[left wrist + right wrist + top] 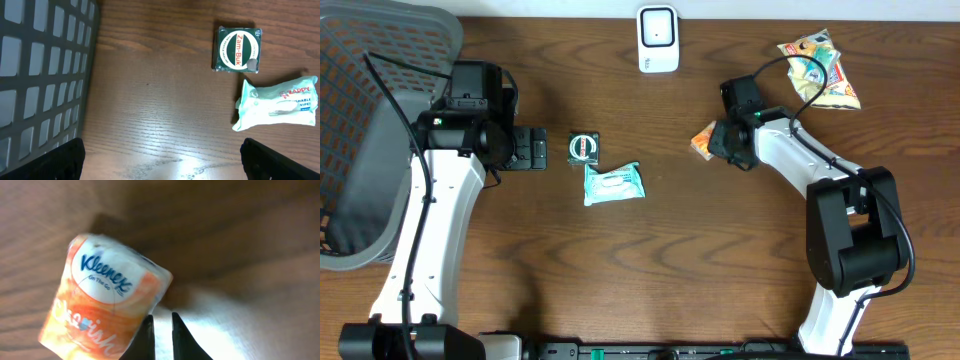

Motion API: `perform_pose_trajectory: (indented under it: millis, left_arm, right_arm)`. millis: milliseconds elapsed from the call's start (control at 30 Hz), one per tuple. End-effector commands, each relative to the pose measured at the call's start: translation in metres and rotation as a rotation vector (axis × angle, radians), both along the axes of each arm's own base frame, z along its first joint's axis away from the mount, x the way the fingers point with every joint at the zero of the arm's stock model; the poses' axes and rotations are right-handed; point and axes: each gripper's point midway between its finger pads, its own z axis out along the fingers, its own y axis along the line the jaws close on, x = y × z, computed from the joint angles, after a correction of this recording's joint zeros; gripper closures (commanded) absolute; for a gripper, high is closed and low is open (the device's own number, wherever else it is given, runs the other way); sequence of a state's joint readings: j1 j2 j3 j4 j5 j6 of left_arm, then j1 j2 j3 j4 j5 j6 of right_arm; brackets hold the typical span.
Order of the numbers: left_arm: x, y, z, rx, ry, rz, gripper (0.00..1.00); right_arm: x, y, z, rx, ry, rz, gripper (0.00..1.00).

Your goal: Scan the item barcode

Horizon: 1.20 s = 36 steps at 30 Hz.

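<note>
Two narrow fingers of the right gripper [161,322] stand almost together, empty, just beside the Kleenex pack [107,305] lying on the table [250,240]. The left gripper [162,160] gapes wide. The right one is starting to spread.

- A dark brown wood-grain table [650,260] fills the overhead view.
- A grey mesh basket [360,120] sits at its nine o'clock edge.
- In the left wrist view, pale glare [165,160] shines off the wood at six o'clock.
</note>
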<state>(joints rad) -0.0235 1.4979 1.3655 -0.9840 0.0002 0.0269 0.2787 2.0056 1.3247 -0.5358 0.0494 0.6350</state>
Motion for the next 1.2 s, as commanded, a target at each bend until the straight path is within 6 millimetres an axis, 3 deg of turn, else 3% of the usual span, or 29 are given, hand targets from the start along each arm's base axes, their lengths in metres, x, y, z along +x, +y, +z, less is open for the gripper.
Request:
perform_pose_trajectory:
  millis: [0,67,167,300,400,533,800,967,1167]
  left_arm:
    - [-0.001,0.001,-0.004,0.011,0.014,-0.003,0.02]
    - [-0.001,0.001,-0.004,0.011,0.014,-0.003,0.02]
    - [-0.001,0.001,-0.004,0.011,0.014,-0.003,0.02]
    - [-0.001,0.001,-0.004,0.011,0.014,-0.003,0.03]
    - [-0.001,0.001,-0.004,0.011,0.014,-0.003,0.02]
    - [-0.001,0.001,-0.004,0.011,0.013,-0.003,0.02]
    - [-0.001,0.001,-0.004,0.011,0.014,-0.003,0.02]
    - [-0.001,0.001,-0.004,0.011,0.014,-0.003,0.02]
    - [-0.001,0.001,-0.004,0.011,0.014,-0.003,0.02]
  right_arm:
    - [0.010,-0.003,-0.001,-0.045,-0.044,0.078,0.93]
    - [0.020,0.002,0.004,-0.042,-0.092,0.127,0.94]
    - [0.033,0.018,0.013,0.013,-0.157,0.201,0.85]
    - [0.034,0.047,0.021,0.164,-0.180,0.273,0.83]
    - [0.032,0.051,0.022,0.188,-0.177,0.285,0.80]
    - [0.033,0.043,0.027,0.159,-0.181,0.295,0.78]
    - [0.052,-0.009,0.058,0.080,-0.252,0.146,0.82]
    - [0.051,-0.018,0.038,0.076,-0.212,0.123,0.77]
    - [0.050,-0.004,0.003,0.108,-0.158,0.134,0.73]
